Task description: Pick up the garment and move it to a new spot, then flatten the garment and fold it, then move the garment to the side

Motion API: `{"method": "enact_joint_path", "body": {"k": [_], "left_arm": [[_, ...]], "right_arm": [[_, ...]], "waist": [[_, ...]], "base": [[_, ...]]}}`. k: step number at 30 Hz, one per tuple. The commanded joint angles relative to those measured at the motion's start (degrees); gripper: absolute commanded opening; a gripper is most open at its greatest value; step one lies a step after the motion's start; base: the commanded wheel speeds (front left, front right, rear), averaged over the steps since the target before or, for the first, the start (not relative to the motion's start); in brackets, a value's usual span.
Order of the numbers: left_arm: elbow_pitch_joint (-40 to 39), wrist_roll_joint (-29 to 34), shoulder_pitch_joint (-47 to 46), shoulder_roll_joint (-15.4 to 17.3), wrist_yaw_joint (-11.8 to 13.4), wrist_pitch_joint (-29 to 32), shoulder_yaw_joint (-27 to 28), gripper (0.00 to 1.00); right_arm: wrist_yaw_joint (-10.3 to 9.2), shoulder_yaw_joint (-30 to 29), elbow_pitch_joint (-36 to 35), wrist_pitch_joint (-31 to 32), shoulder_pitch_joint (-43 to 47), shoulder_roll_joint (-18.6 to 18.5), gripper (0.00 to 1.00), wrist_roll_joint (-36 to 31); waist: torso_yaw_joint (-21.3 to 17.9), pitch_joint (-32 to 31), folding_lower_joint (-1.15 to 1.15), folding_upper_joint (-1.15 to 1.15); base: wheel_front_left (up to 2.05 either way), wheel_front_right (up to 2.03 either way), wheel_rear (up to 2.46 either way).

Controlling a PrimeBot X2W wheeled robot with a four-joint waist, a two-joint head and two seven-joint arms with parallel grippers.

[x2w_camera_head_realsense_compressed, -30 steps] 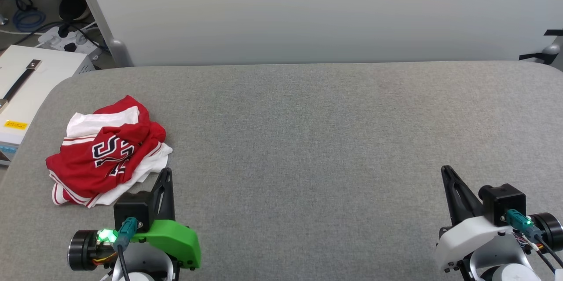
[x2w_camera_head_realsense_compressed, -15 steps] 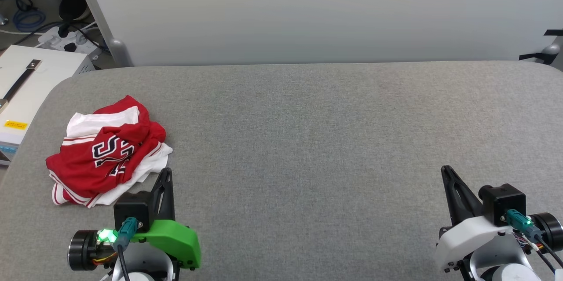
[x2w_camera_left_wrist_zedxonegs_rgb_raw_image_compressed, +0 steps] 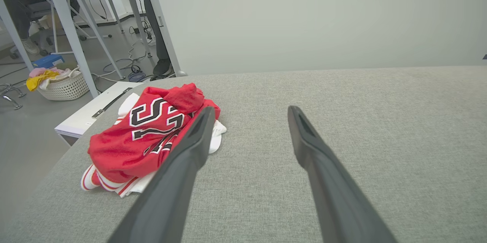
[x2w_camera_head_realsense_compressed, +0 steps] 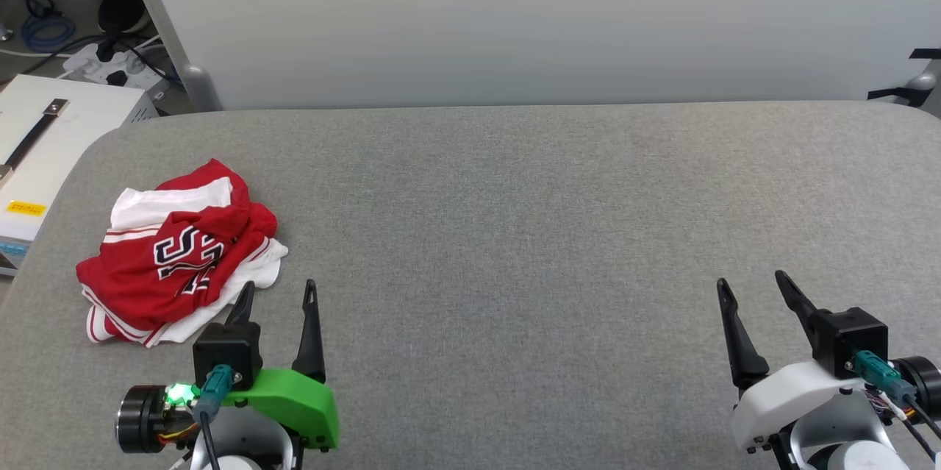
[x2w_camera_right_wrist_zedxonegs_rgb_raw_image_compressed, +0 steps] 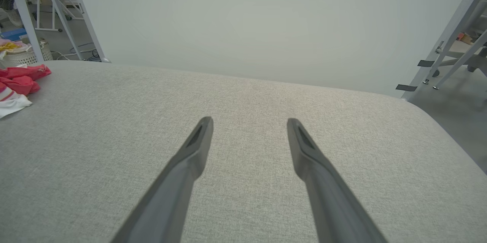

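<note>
left fingers [x2w_camera_head_realsense_compressed: 309, 337] and right fingers [x2w_camera_head_realsense_compressed: 737, 349] just opened wide and empty, so grasping the crumpled garment [x2w_camera_head_realsense_compressed: 176, 249] can begin.

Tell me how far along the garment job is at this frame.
Done: nothing yet; the garment lies crumpled near the left end of the grey table. In hand: the left gripper sits close beside the heap, jaws open and empty; the right gripper is far off at the other side, jaws open too. Left: picking it up, moving, flattening, folding, setting aside.
</note>
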Motion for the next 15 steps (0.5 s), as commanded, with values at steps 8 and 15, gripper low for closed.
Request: {"method": "enact_joint_path", "body": {"k": [8, 15], "left_arm": [[-0.51, -0.36, -0.1, -0.04, 1.14, -1.38, -0.86, 1.0], [-0.84, -0.57, -0.07, -0.05, 1.69, -2.21, -1.37, 1.0]], "right_arm": [[-0.01, -0.92, -1.18, -1.46, 0.41, 0.02, 1.0, 1.47], [-0.01, -1.4, -2.04, -2.28, 0.7, 0.03, 1.0, 2.46]], "waist": [[-0.02, 0.06, 0.0, 0.0], [-0.01, 0.09, 0.0, 0.0]], "base": [[0.0, 0.0, 0.0], [0.0, 0.0, 0.0]]}}
